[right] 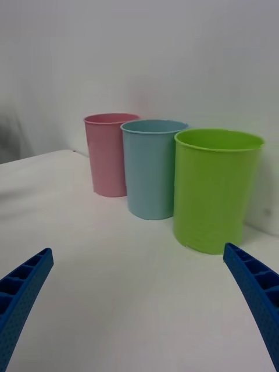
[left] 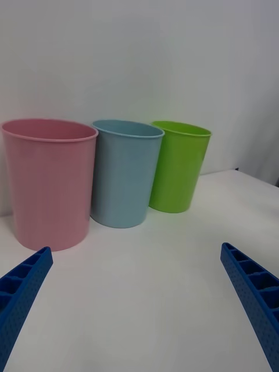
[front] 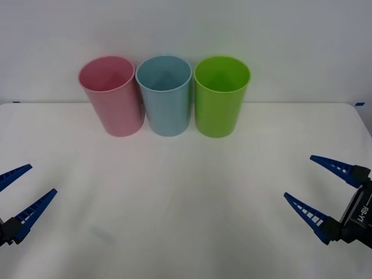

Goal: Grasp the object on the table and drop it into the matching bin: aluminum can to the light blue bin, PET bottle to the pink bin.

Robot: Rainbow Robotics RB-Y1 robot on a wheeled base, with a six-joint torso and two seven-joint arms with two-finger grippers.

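i cannot find the aluminum can on the bench point(front: 186, 192) or see it in a bin. the light blue bin point(front: 164, 96) stands between pink bin point(front: 111, 96) and green bin point(front: 221, 96). left gripper point(front: 16, 197) and right gripper point(front: 318, 186) wait wide open and empty; better to locate the can before reaching.

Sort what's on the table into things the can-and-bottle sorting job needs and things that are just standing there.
Part of the job:
- light blue bin, middle of the row
- pink bin, on its left
- table
- left gripper and right gripper, fingers spread, low at either side

Just standing there:
- lime green bin, right end of the row
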